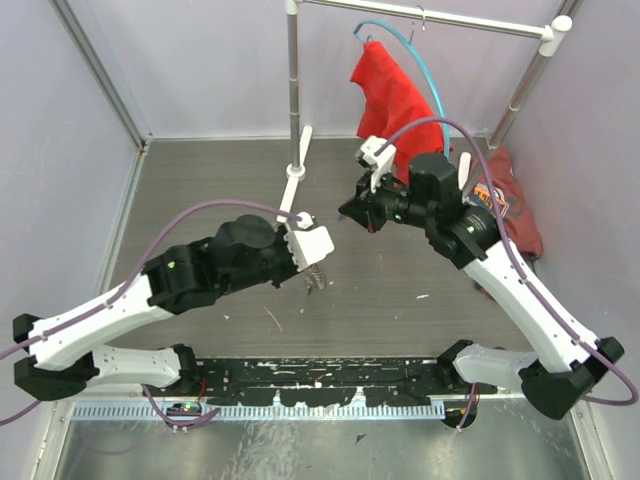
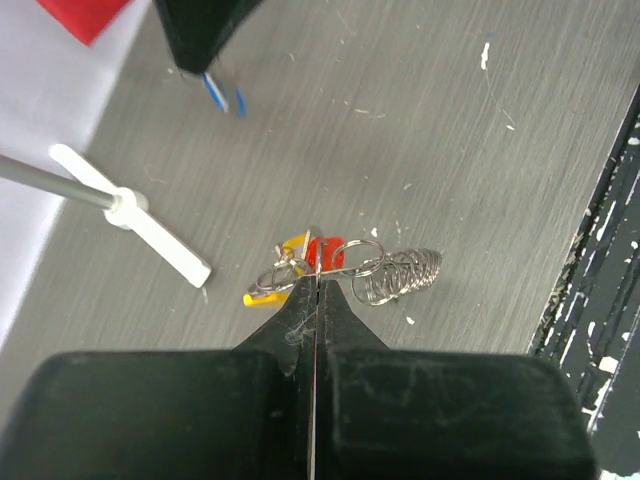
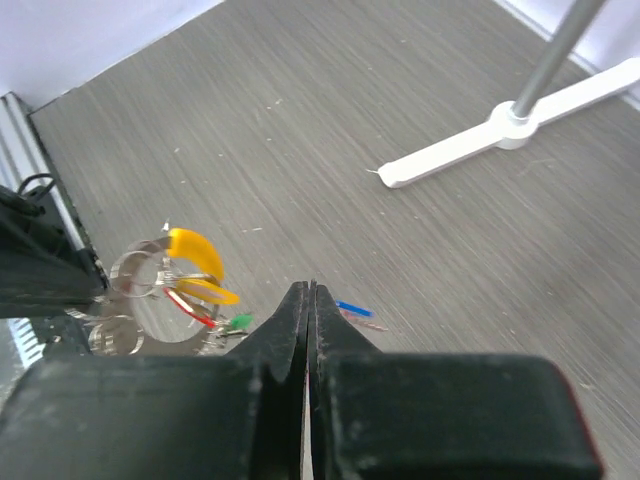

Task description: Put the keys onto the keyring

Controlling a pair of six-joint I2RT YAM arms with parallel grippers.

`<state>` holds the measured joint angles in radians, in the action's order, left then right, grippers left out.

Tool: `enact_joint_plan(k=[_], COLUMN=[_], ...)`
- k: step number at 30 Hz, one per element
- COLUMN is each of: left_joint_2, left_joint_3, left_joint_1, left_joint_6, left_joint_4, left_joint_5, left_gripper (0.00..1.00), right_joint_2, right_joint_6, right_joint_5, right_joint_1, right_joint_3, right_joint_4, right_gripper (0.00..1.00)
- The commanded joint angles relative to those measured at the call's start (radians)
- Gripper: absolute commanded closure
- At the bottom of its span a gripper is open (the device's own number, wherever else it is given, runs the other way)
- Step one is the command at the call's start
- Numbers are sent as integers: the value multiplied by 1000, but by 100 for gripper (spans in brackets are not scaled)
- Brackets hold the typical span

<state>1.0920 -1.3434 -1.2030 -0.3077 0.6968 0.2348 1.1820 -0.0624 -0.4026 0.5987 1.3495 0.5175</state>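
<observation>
Keyring [image 3: 190,252], a grey loop with an orange section, sits at the tip of the left gripper [image 2: 315,285], near the middle of the table [image 1: 420,270]. We read the left jaws as pressed fully together, pinching the loop's wire. In the right wrist view the loop appears lifted off the surface, though we cannot confirm the clearance.

A red key [image 2: 325,252] and a green key [image 3: 238,321] cluster at the loop, beside a coil spring [image 2: 410,272] that dangles from the same bunch. We judge these to be threaded on already, but the tangle is too small to verify each link.

The blue key [image 2: 214,88] is apart from the bunch. It projects from the tip of the right gripper [image 3: 310,290], whose jaws are also closed, with no gap visible. We take this as a pinch on the key.

The two grippers face each other, near but not touching. We judge the reason as follows:
- The left grip fixes the loop so that it cannot swing or roll, and presents it toward the other arm.
- The right grip leaves part of the blue key exposed, ready to meet the loop.

The white stand foot [image 3: 500,135] lies well apart, beyond both tips, and does not obstruct the approach.
</observation>
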Motion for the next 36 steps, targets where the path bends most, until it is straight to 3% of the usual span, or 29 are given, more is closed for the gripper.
enact_joint_plan(k=[1, 5, 9, 16, 19, 27, 32, 36], left_joint_2=[62, 221, 339, 444, 483, 385, 324, 292], left_joint_3=[-46, -101, -175, -282, -311, -116, -120, -150], left_joint_1=[88, 245, 300, 316, 316, 318, 332, 332], left_joint_6=[73, 184, 261, 371, 476, 467, 500, 470], left_joint_4=[-42, 23, 104, 228, 273, 77, 25, 4], left_joint_5=[-148, -333, -379, -306, -163, -69, 38, 9], left_gripper=[100, 100, 100, 100, 100, 100, 100, 100], right_joint_2=[-81, -87, -106, -127, -127, -133, -178, -134], right_joint_6=[-19, 22, 73, 104, 105, 97, 159, 161], right_joint_5=[122, 173, 224, 189, 184, 150, 198, 151], right_joint_1=[-3, -7, -51, -166, -184, -186, -187, -187], right_joint_3=[-15, -58, -121, -171, -178, -162, -206, -144], right_joint_4=[46, 51, 33, 24, 23, -19, -131, -60], right_gripper=[99, 99, 99, 99, 99, 99, 99, 99])
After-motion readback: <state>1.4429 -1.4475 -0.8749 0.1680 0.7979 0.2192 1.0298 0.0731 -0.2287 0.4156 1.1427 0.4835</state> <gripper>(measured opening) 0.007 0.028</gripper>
